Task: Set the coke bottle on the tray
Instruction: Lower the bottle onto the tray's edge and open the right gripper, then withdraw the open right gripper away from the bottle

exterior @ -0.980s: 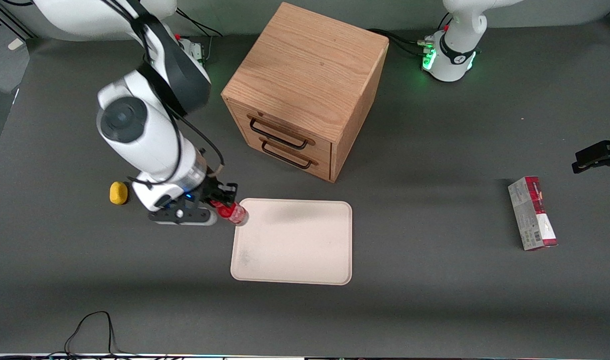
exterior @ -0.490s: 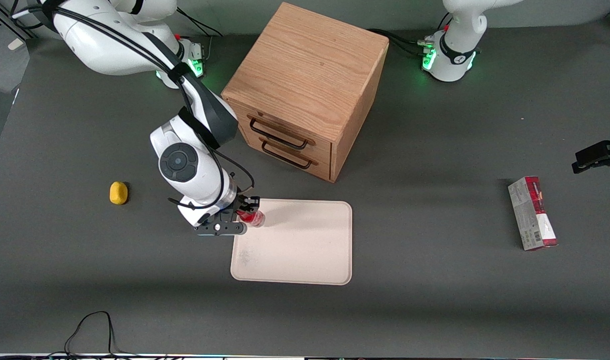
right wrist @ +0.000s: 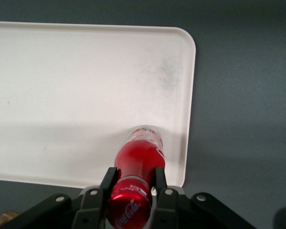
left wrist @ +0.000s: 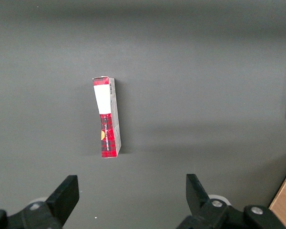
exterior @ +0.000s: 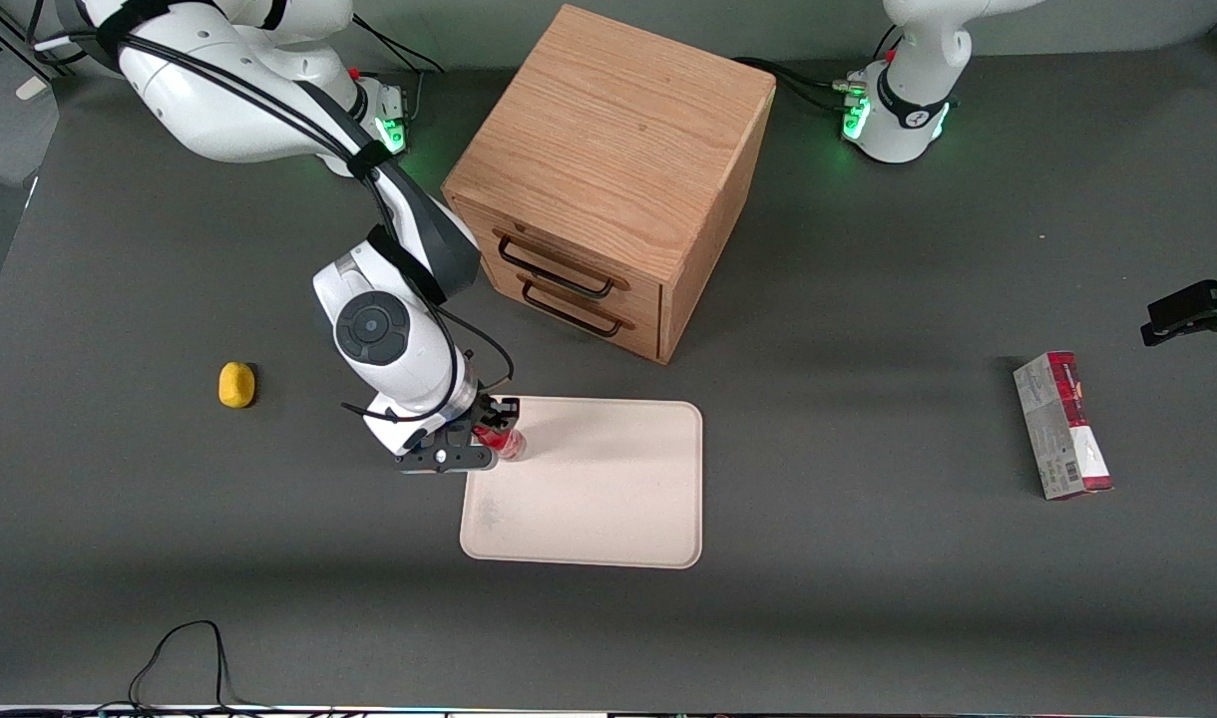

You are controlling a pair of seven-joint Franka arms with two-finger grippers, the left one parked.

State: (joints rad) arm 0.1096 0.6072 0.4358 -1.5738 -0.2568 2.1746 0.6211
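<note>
The hand point(exterior: 491, 435) is seen low over a corner of the tray point(exterior: 608, 499), the corner nearest the wooden cabinet's end toward the working arm, and the coke bottle point(exterior: 503, 440) is pinched at its neck between the two fingers. In the front view only a sliver of red is shown under the wrist, but the right wrist view fills in the rest: the red cap and white script of the coke bottle point(right wrist: 136, 183) are seen between the black fingers point(right wrist: 159, 179), and the bottle's base is seen over the tray point(right wrist: 62, 95) just inside the rim (whether it touches the surface cannot be told). A faint grey smudge is also shown there on the tray. The left wrist view offers something else entirely: the red-and-grey carton point(left wrist: 107, 117), lying flat on the table point(left wrist: 205, 71) toward the parked arm's end.

Compared with a second ago, the bottle has stayed near the same corner of the tray, and the arm has been lowered; in the last half second little has changed.

The count: one bottle, one tray, one carton point(exterior: 1061, 425), one small yellow object point(exterior: 235, 385), one cabinet point(exterior: 608, 179) with two drawers.
</note>
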